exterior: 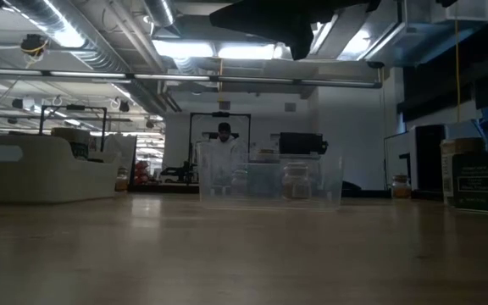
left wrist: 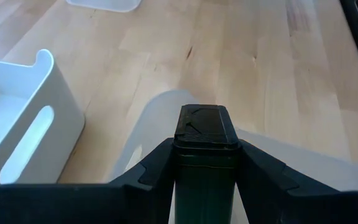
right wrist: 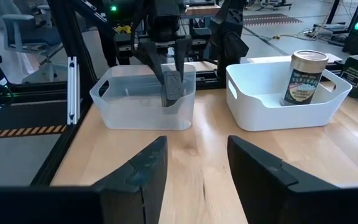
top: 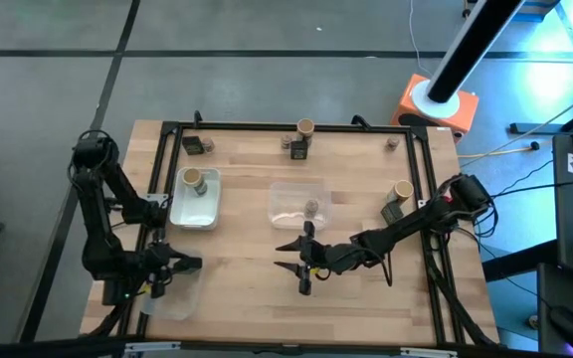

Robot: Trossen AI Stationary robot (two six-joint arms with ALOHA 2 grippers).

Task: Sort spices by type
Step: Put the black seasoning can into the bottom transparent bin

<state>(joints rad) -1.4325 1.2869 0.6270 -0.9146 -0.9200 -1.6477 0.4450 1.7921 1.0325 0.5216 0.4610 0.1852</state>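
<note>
The left gripper (right wrist: pixel 169 62) is clamped on a dark grey rectangular packet (left wrist: pixel 205 134), which hangs upright, its long axis vertical, between the two fingers. In the right wrist view the packet sits inside the walls of a clear plastic rectangular tray (right wrist: pixel 143 99), so the tray lies directly beneath it, and whether the packet's base touches the tray floor cannot be told. Judging from this, the coming move turns on letting the packet go straight down into that tray, and the left arm is the only one near it.

Just beside the clear tray stands a white plastic bin (right wrist: pixel 284 102) holding one tan-topped cylindrical jar (right wrist: pixel 304 78). The right gripper (top: pixel 303 261) hovers over bare wood well apart from the clear tray, toward the bench's middle, its fingers parted and holding nothing. A second clear tray (top: pixel 298 204) sits past it with a small squat jar (top: pixel 311 208) inside. More jars and packets stand along the far and right edges.

The bench (top: pixel 237 268) is pale wood planking inside a black frame. Beyond it the low view shows a large workshop with ceiling lights.
</note>
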